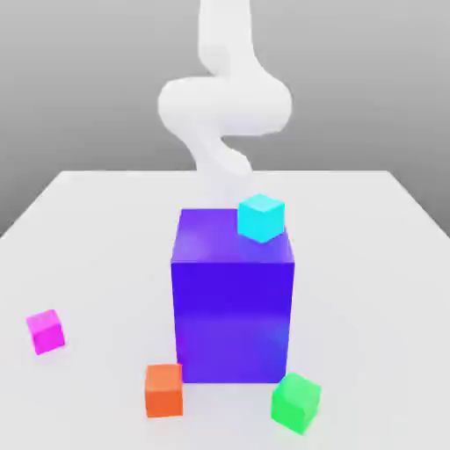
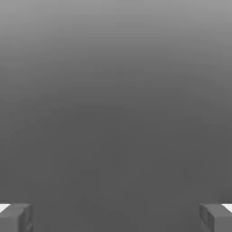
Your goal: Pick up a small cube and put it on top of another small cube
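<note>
None of the stacking is done: the pink cube (image 1: 46, 331) and green cube (image 1: 296, 403) are seen well apart, and the gripper (image 2: 116, 218) is spread wide, unloaded.

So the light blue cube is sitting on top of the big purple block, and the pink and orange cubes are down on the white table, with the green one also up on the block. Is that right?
Not quite: the exterior view shows the green cube down on the white table, not up on the block. The rest is right.
</note>
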